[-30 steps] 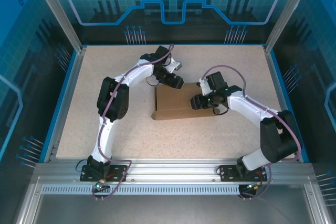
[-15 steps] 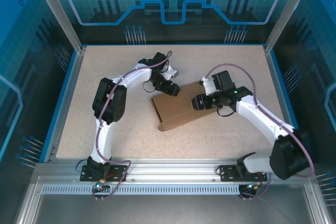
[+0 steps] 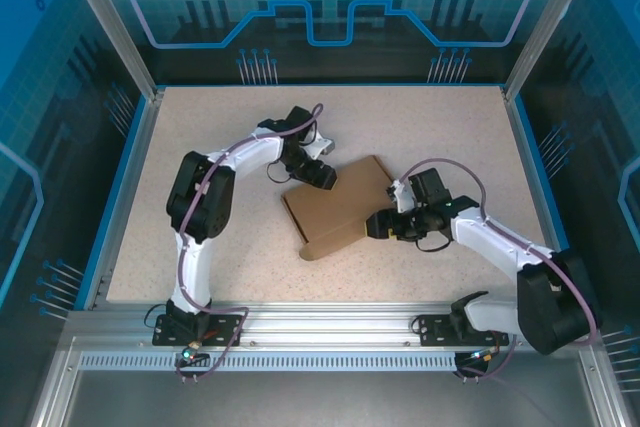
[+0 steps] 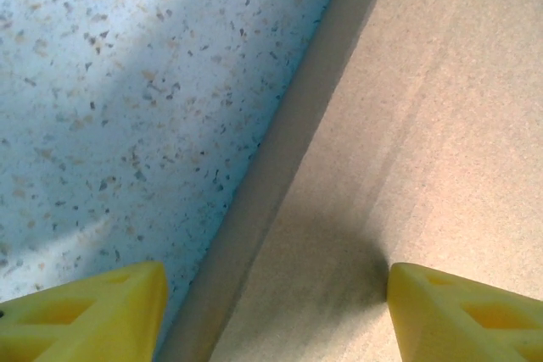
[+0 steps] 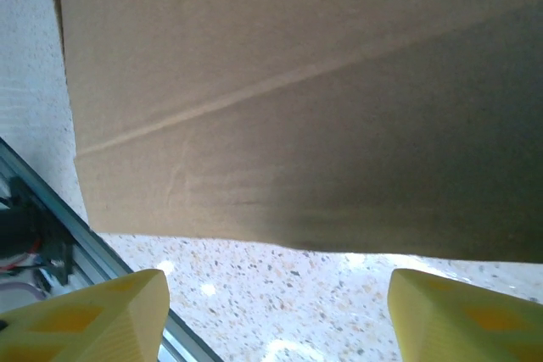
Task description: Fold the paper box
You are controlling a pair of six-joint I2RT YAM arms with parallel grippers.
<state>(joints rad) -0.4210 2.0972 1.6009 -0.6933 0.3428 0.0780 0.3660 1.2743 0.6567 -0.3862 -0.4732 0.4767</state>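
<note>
The paper box (image 3: 338, 207) is a flat brown cardboard shape lying askew in the middle of the table, its right end turned toward the back. My left gripper (image 3: 322, 175) hangs over its back-left edge. In the left wrist view that gripper (image 4: 276, 315) is open, and the box (image 4: 424, 125) edge runs diagonally between its yellow fingertips (image 4: 93, 311). My right gripper (image 3: 378, 224) sits at the box's near-right side. In the right wrist view it (image 5: 276, 320) is open with bare table between its fingertips (image 5: 458, 320), and the box (image 5: 297, 82) lies just ahead.
The speckled table (image 3: 187, 143) has a blue raised rim (image 3: 128, 177) and clear enclosure walls around it. A metal rail (image 3: 330, 325) runs along the near edge and shows at the left of the right wrist view (image 5: 51, 218).
The box has turned counter-clockwise, its right end swinging toward the back. My right gripper has drawn toward the near side and opened wider. The left gripper has shifted slightly nearer.
</note>
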